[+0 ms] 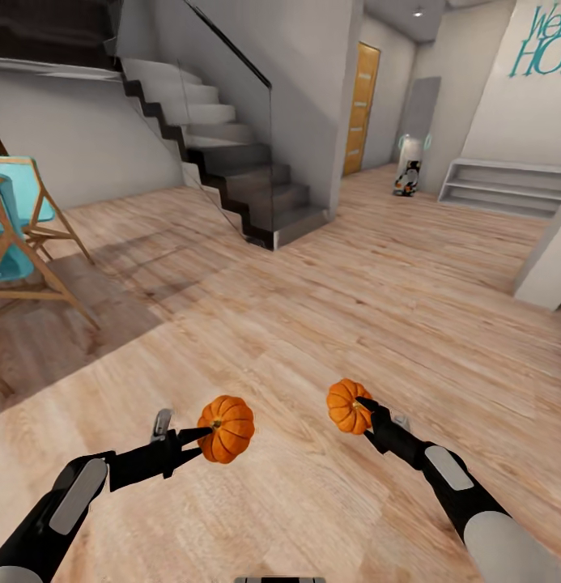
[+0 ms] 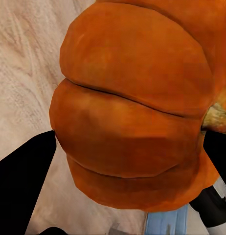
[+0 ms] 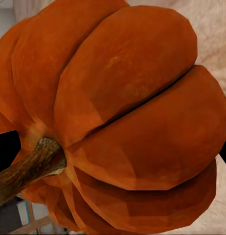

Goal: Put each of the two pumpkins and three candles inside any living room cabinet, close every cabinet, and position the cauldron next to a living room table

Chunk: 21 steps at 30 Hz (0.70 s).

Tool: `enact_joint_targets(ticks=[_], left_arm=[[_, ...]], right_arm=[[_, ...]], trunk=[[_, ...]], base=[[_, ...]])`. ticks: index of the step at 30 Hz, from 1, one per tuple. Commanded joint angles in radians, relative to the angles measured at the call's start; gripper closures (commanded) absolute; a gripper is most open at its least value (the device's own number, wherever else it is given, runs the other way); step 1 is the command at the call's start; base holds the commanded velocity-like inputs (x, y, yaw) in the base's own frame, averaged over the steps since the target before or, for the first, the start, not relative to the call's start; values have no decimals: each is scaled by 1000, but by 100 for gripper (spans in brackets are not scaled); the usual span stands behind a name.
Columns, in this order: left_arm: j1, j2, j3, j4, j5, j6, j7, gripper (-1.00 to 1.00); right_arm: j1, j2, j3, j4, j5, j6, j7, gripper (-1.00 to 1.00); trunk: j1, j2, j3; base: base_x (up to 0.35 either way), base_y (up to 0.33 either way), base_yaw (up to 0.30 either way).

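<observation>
- The left pumpkin (image 1: 226,428) sat in the lower middle of the head view, left of centre, orange and ribbed, held above the wooden floor (image 1: 312,324) with its stem end turned toward the camera.
- The left gripper (image 1: 201,438) had its black fingers clamped on that pumpkin from the left; in the left wrist view the pumpkin (image 2: 135,117) took up most of the frame, with a dark finger (image 2: 22,186) at the lower left.
- The right pumpkin (image 1: 348,406) hung in the lower middle of the head view, right of centre, a little higher in the frame than the other and well apart from it.
- The right gripper (image 1: 364,410) grasped this pumpkin from the right, fingers tight against it; the right wrist view showed the pumpkin (image 3: 127,122) up close with its brown stem (image 3: 27,169) pointing to the lower left.
- Both arms reached in from the bottom corners of the head view.
- A staircase (image 1: 223,162) with dark risers climbed in the upper middle.
- A wooden chair (image 1: 25,235) with a turquoise seat stood at the left edge.
- An orange door (image 1: 361,109) showed in the upper centre-right, and teal lettering (image 1: 543,40) on the wall at the upper right.
</observation>
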Motion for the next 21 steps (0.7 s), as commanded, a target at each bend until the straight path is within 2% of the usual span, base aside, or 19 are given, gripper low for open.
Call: enact_joint_targets(ticks=[1, 5, 6, 8, 10, 14, 21], left_arm=[[-1, 0, 2, 0, 11, 9, -4, 100], [-1, 1, 10, 0, 13, 8, -5, 100], [-1, 1, 17, 0, 30, 8, -5, 100], [-1, 6, 19, 0, 100, 7, -6, 100], [-1, 7, 18, 0, 118, 7, -5, 100], [0, 10, 16, 1, 127, 7, -4, 100], [1, 12, 16, 7, 123, 7, -4, 100]], right_arm=[[0, 0, -5, 0, -7, 8, 1, 100], [0, 0, -5, 0, -7, 8, -1, 100], [0, 0, -5, 0, -7, 8, -1, 100], [0, 0, -5, 0, -7, 8, -1, 100], [0, 0, -4, 0, -7, 8, -1, 100], [0, 0, -3, 0, -7, 8, -1, 100], [0, 0, -3, -1, -7, 7, -1, 100]], trunk=[[-1, 0, 3], [-1, 0, 7], [-1, 0, 7], [-1, 0, 7], [-1, 0, 7], [-1, 0, 7], [-1, 0, 7]], base=[[-41, 0, 289], [-11, 0, 290], [-2, 0, 291], [-1, 0, 291], [0, 0, 291], [0, 0, 291], [0, 0, 292]])
